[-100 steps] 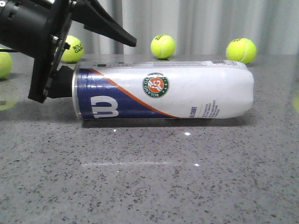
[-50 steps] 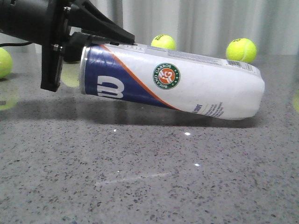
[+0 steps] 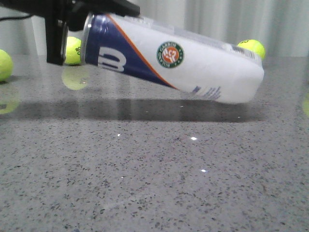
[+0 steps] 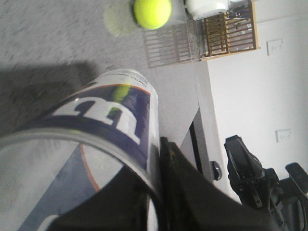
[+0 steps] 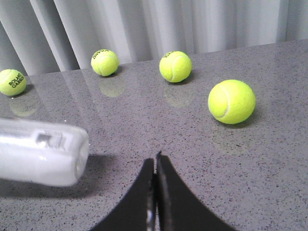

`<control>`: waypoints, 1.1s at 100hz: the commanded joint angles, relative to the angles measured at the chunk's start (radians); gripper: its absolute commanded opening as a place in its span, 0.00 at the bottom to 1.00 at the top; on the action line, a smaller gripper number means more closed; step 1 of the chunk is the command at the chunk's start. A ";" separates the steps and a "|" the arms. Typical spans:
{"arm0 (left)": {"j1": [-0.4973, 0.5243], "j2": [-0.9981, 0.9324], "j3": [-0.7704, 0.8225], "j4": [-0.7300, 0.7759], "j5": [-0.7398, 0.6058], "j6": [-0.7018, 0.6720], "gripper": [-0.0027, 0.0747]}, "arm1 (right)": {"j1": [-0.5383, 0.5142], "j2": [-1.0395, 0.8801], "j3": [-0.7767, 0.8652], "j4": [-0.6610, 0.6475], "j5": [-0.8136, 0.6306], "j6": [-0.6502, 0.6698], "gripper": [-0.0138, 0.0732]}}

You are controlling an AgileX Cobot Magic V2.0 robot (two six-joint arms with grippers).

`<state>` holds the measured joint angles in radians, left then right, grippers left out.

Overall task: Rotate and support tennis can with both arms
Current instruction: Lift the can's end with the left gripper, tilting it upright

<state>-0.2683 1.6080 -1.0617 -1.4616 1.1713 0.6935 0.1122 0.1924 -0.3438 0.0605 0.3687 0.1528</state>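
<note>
Above the grey speckled tabletop (image 3: 154, 183) hangs the tennis can (image 3: 183, 58), which is tilted across the front view — its long axis runs left to right, the metal-rimmed end raised at the left and the white end low at the right. The left gripper (image 3: 72, 19) clamps that raised rim. The right gripper (image 5: 155, 192), fingers pressed together on nothing, hangs just beside the white end, with tennis balls (image 5: 231, 101) beyond.

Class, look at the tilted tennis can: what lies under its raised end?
Under the tennis can, only bare table and its shadow show. The left gripper holds that end.
</note>
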 commanded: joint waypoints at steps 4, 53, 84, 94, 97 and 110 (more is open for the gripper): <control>-0.008 -0.095 -0.110 -0.015 0.107 -0.004 0.01 | -0.004 0.007 -0.025 0.003 -0.072 -0.001 0.08; -0.017 -0.205 -0.502 0.606 0.094 -0.327 0.01 | -0.004 0.007 -0.025 0.003 -0.072 -0.001 0.08; -0.226 -0.209 -0.615 1.094 0.103 -0.548 0.01 | -0.004 0.007 -0.025 0.003 -0.072 -0.001 0.08; -0.311 -0.207 -0.615 1.206 0.103 -0.582 0.01 | -0.004 0.007 -0.025 0.003 -0.072 -0.001 0.08; -0.333 -0.207 -0.615 1.243 0.103 -0.589 0.01 | -0.004 0.007 -0.025 0.003 -0.072 -0.001 0.08; -0.405 -0.186 -0.615 1.345 0.103 -0.602 0.01 | -0.004 0.007 -0.025 0.003 -0.072 -0.001 0.08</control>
<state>-0.6331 1.4392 -1.6420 -0.1670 1.2628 0.1127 0.1122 0.1924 -0.3438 0.0605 0.3687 0.1528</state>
